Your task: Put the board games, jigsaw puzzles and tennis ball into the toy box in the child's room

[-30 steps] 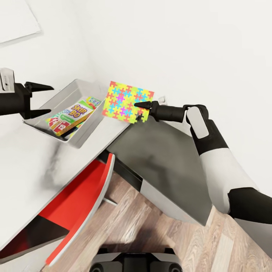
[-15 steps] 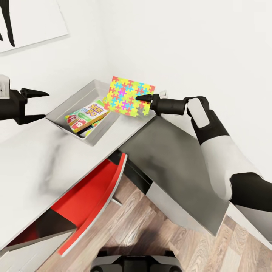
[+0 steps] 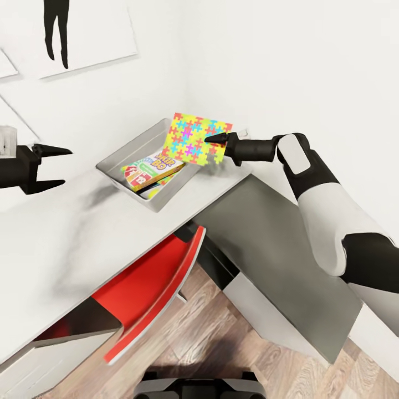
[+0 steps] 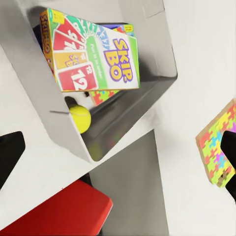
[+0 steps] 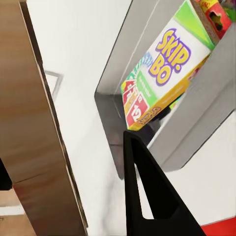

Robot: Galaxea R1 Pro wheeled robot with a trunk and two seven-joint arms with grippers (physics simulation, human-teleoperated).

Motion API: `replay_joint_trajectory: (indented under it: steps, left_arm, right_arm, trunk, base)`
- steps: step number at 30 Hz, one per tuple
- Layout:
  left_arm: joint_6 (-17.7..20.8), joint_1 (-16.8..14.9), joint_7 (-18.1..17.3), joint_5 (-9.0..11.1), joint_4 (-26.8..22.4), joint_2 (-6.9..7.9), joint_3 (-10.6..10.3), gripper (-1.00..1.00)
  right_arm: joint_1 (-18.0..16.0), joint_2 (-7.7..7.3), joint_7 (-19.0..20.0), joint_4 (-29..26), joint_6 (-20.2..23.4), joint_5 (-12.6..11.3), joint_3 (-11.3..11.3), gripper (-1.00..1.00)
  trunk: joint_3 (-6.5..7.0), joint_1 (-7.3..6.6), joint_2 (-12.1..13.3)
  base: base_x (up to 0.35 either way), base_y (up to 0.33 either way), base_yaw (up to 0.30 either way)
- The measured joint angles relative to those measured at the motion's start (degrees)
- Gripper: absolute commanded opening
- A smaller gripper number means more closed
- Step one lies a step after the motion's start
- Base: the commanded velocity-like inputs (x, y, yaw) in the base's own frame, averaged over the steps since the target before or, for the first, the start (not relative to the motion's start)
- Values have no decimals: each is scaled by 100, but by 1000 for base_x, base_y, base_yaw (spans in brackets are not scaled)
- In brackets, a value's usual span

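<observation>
The grey toy box (image 3: 119, 158) stands on the white table (image 3: 77, 238) by the wall. The Skip-Bo board game (image 3: 154, 165) lies in it on top of other flat boxes. In the left wrist view the Skip-Bo board game (image 4: 93, 54) covers a patterned box edge (image 4: 102, 96), and the tennis ball (image 4: 80, 118) rests in the toy box's (image 4: 147, 44) corner. My right gripper (image 3: 213, 145) is shut on the colourful jigsaw puzzle (image 3: 191, 138), held upright at the toy box's right end. Left of the toy box, my left gripper (image 3: 66, 165) hangs open and holds nothing.
A lower dark grey-topped cabinet (image 3: 277, 244) adjoins the table under my right arm. A red chair (image 3: 149, 277) is tucked below the table edge. Framed pictures (image 3: 83, 33) hang on the wall, and wooden floor (image 3: 210, 343) lies below.
The head camera has swung, shifting the whole picture. My right gripper has brought the jigsaw puzzle from beside the toy box to overlap its right end. The left gripper stays open.
</observation>
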Motion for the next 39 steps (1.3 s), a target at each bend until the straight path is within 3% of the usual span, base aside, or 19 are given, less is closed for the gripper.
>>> replay_joint_trajectory:
  steps: [9, 19, 28, 39]
  left_arm:
    - [-2, 61, -12, 0, 2, 12, -11, 100]
    - [-5, 237, -25, 0, 7, 7, 1, 100]
    - [-11, 283, -26, 0, 25, 5, 4, 100]
    - [-13, 296, -26, 0, 29, 5, 5, 100]
  right_arm:
    - [-162, -61, -847, 245, -11, -11, -506, -100]
    - [-323, 11, -1828, 305, -100, -13, -654, -100]
    - [-327, 65, -2176, 376, -693, -14, -727, -100]
    - [-320, 142, -2367, 388, -806, -222, -836, -100]
  trunk:
    - [22, 0, 0]
    - [26, 0, 0]
    - [26, 0, 0]
    - [33, 0, 0]
  base:
    - [0, 0, 94]
    - [0, 0, 15]
    - [0, 0, 2]
    - [0, 0, 93]
